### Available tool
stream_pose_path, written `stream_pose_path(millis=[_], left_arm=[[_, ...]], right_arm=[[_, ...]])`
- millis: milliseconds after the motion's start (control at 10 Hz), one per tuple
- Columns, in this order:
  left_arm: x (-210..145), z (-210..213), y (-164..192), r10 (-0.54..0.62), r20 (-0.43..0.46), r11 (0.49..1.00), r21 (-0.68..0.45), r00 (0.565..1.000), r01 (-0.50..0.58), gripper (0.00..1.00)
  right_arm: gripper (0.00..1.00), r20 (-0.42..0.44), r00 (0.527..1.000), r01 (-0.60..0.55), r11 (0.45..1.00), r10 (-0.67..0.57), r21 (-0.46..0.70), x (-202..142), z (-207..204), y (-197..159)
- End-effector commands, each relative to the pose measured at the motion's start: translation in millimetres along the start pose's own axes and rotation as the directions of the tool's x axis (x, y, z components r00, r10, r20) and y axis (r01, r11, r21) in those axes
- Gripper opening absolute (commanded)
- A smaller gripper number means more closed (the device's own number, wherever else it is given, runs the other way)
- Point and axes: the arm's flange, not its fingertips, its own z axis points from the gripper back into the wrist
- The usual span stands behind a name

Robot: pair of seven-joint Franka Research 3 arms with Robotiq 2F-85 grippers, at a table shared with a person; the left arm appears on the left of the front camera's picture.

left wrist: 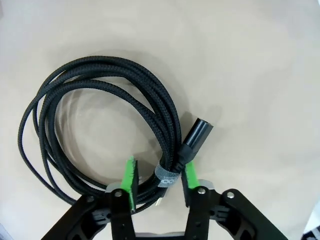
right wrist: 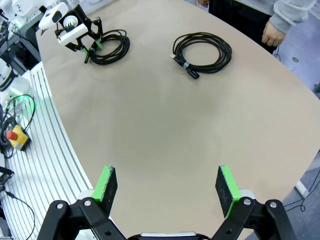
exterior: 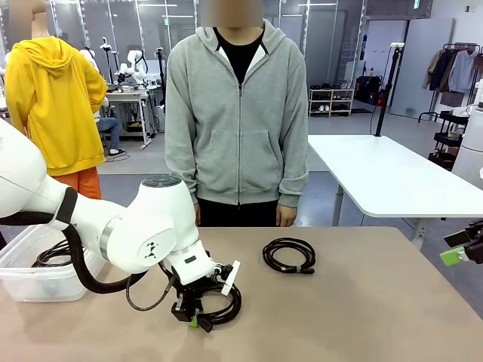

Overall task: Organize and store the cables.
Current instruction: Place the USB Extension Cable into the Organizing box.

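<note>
Closing on the tied section of a cable coil (left wrist: 100, 145) near the desk's near edge, the left gripper (left wrist: 159, 182) is taking its grasp. Right gripper (right wrist: 167, 187) gapes idle. One coil (exterior: 289, 256) waits mid-desk; the bin (exterior: 23, 283) at the left edge already holds cable, so roughly two remain.

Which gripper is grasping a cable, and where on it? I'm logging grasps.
The left gripper is closing on the coiled cable at its tie band; the right gripper holds nothing.

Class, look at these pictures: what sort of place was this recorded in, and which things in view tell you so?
Probably a robotics lab or test hall: other robot arms on a far workbench, white work tables, and a red emergency stop button beside the table.
</note>
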Motion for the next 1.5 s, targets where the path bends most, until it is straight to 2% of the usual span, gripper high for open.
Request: stream_pose_path(millis=[0, 100, 400, 700, 900, 1400], left_arm=[[-0.5, -2.1, -2.9, 0.02, -0.008, 1.0, 0.01, 1.0, -0.02, 0.03], [-0.4, -1.6, -2.5, 0.022, -0.008, 1.0, 0.007, 1.0, -0.022, 0.0], [5.9, 13.9, 1.1, 0.033, -0.001, 0.999, -0.002, 0.999, -0.033, 0.0], [27.2, 76.6, 8.2, 0.023, -0.031, 0.999, 0.032, 0.999, -0.022, 0.0], [28.0, 116.5, 18.8, 0.023, -0.005, 0.995, 0.099, 1.0, -0.022, 0.0], [29.8, 104.0, 13.8, 0.001, -0.001, 0.996, 0.089, 1.0, -0.001, 0.0]], right_arm=[[1.0, -0.01, 1.0, -0.01, 1.0, 0.01, 0.006, -2.4, 1.6, 2.3], [1.0, -0.01, 1.0, -0.01, 1.0, 0.01, 0.006, -2.4, 1.6, 2.3], [1.0, -0.01, 1.0, -0.01, 1.0, 0.01, 0.006, -2.4, 1.6, 2.3], [1.0, -0.01, 1.0, -0.01, 1.0, 0.01, 0.006, -2.4, 1.6, 2.3], [1.0, -0.01, 1.0, -0.01, 1.0, 0.01, 0.006, -2.4, 1.6, 2.3], [1.0, -0.01, 1.0, -0.01, 1.0, 0.01, 0.006, -2.4, 1.6, 2.3]])
